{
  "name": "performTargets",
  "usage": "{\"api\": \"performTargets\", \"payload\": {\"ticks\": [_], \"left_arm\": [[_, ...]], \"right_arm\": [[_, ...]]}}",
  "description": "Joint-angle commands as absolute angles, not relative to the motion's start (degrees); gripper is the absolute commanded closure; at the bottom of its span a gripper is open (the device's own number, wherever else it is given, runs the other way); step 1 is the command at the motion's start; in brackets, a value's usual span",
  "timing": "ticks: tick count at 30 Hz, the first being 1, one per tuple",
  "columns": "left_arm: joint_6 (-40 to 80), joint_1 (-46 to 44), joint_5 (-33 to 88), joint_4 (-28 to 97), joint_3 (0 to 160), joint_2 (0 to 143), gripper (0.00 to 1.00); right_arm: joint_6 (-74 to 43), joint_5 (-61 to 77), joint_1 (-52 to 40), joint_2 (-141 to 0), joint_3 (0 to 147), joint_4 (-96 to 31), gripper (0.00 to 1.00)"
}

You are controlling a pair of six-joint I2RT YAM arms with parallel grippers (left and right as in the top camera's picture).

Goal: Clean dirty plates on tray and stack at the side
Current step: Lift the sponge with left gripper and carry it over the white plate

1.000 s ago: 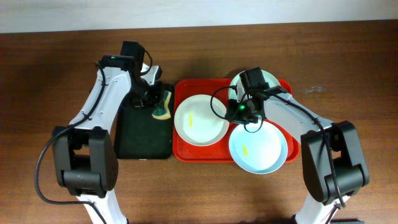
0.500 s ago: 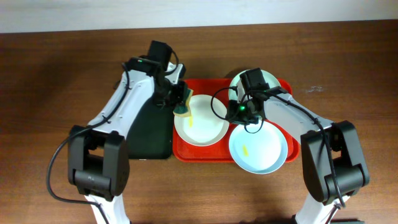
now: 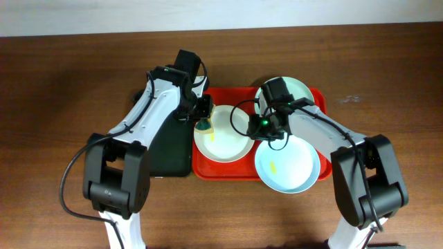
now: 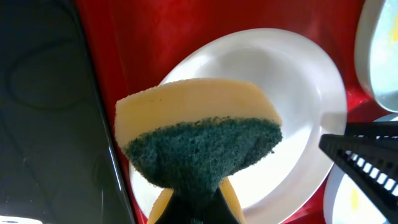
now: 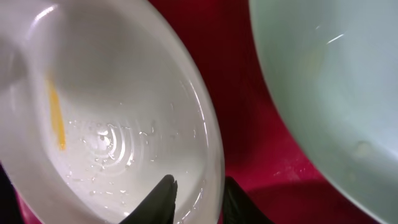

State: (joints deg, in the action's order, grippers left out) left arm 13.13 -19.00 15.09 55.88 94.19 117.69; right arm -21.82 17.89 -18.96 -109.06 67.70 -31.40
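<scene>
The red tray [image 3: 202, 168] holds three plates. The cream-white plate [image 3: 223, 133] lies at its left with a yellow smear [image 5: 56, 115]. My left gripper [image 3: 203, 122] is shut on a yellow sponge with a green scouring side [image 4: 199, 130], and hangs over that plate's left edge. My right gripper [image 3: 257, 127] straddles the white plate's right rim [image 5: 208, 155], one finger [image 5: 163, 198] inside and the other outside, closing on it. A mint plate [image 3: 296, 90] sits at the back right. A pale blue plate [image 3: 287, 166] with a yellow smear sits at the front right.
A narrower black tray [image 3: 166, 149] lies directly left of the red tray, under my left arm. Bare wooden table [image 3: 387, 83] surrounds both trays. In the left wrist view the right gripper's black finger [image 4: 367, 155] shows at the white plate's far rim.
My left arm has carried the sponge rightwards from the black tray to the white plate's left edge. The right gripper has stayed on the plate's rim.
</scene>
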Motion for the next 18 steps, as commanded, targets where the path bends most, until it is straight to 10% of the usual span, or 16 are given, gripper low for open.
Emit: {"api": "performTargets", "payload": {"ticks": [1,18], "left_arm": [[13.7,-19.1,14.8,55.8,94.9,118.1,1.00],[13.2,-19.1,14.7,55.8,94.8,118.1,1.00]], "right_arm": [[-21.5,15.1,-19.5,-110.1,67.4,-31.5,0.76],[-21.5,14.3,-19.4,-110.1,67.4,-31.2,0.96]]}}
